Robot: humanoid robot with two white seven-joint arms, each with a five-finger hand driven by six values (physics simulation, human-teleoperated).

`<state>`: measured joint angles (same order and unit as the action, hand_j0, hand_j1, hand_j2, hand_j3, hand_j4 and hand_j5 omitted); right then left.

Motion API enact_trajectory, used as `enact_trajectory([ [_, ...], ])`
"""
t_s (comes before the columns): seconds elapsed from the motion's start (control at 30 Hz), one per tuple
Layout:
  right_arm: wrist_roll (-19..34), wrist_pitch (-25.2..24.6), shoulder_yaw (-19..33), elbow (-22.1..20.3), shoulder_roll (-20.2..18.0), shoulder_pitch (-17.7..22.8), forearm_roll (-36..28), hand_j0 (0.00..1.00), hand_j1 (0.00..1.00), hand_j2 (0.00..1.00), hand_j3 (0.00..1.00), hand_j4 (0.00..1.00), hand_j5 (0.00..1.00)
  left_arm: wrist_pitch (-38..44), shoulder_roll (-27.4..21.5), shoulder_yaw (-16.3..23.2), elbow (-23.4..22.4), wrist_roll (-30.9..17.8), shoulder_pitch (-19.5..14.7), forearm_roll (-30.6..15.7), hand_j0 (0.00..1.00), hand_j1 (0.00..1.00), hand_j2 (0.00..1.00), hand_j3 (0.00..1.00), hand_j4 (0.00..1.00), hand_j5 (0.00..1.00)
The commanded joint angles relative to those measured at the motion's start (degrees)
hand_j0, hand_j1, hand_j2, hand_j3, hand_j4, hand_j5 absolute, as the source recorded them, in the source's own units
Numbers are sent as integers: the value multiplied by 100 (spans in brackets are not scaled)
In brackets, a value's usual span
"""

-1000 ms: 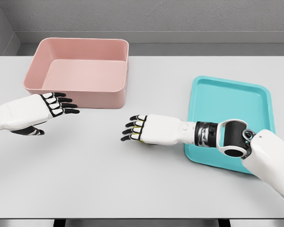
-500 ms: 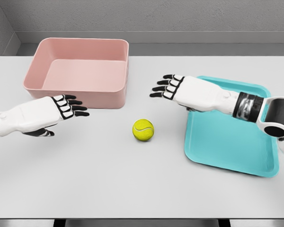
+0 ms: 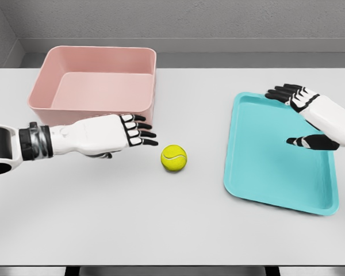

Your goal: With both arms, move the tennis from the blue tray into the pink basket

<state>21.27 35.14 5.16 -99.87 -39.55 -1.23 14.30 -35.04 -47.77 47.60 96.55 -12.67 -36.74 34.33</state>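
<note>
The fuzzy yellow tennis ball (image 3: 173, 158) sat on the smooth grey tabletop (image 3: 161, 218), between the pink basket (image 3: 98, 86) and the blue tray (image 3: 279, 152), touching neither. The basket was a deep, round-cornered tub; the tray was shallow with a raised rim. The left hand (image 3: 112, 135) hovered just left of the ball, fingers extended and holding nothing. The right hand (image 3: 313, 118) hung over the tray's far right side, fingers spread, also empty. Bare tabletop lay open in front of the ball.

Bright, even light — sharp render, faint soft shadows.
</note>
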Motion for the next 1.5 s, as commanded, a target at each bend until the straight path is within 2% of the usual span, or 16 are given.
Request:
enact_trajectory([
  [0.0, -9, -14, 415, -6, 131, 0, -191, 100, 100, 100, 100, 100, 100, 4, 206, 320, -154, -8, -26, -23, 100, 100, 100, 100, 100, 100],
  [0.1, -9, -14, 451, 11, 202, 184, -367, 100, 100, 100, 100, 100, 100, 4, 576, 645, -505, -131, -352, -32, 100, 100, 100, 100, 100, 100],
  [0.13, -1, -14, 555, 20, 202, 307, -516, 100, 100, 100, 100, 100, 100, 4, 611, 663, -505, -131, -395, -41, 100, 100, 100, 100, 100, 100],
  [0.3, 44, -14, 591, -6, 254, 527, -472, 100, 100, 100, 100, 100, 100, 4, 699, 821, -532, -131, -554, -173, 100, 100, 100, 100, 100, 100],
  [0.37, 52, -14, 574, 2, 395, 527, -464, 100, 100, 100, 100, 100, 100, 4, 751, 821, -593, -131, -589, -261, 100, 100, 100, 100, 100, 100],
  [0.4, 52, -14, 556, 2, 711, 492, -446, 100, 100, 100, 100, 100, 100, 4, 918, 830, -830, -201, -668, -269, 100, 100, 100, 100, 100, 100],
  [0.43, 61, -14, 574, -42, 993, 422, -323, 100, 100, 100, 100, 100, 100, 4, 936, 830, -848, -201, -686, -278, 100, 100, 100, 100, 100, 100],
  [0.57, 61, -14, 591, -59, 975, 413, -200, 100, 100, 100, 100, 100, 100, 4, 1173, 909, -1076, -210, -791, -278, 100, 100, 100, 100, 100, 100],
  [0.83, 52, -14, 591, -59, 958, 413, -200, 100, 100, 100, 100, 100, 100, 4, 1393, 1050, -1164, -298, -826, -261, 100, 100, 100, 100, 100, 100],
  [1.1, 52, -14, 591, -59, 931, 413, -200, 100, 100, 100, 100, 100, 100, 4, 1463, 1129, -1164, -298, -826, -252, 100, 100, 100, 100, 100, 100],
  [1.47, 52, -14, 600, -59, 922, 422, -191, 100, 100, 100, 100, 100, 100, 4, 1569, 1164, -1454, -298, -835, -261, 100, 100, 100, 100, 100, 100],
])
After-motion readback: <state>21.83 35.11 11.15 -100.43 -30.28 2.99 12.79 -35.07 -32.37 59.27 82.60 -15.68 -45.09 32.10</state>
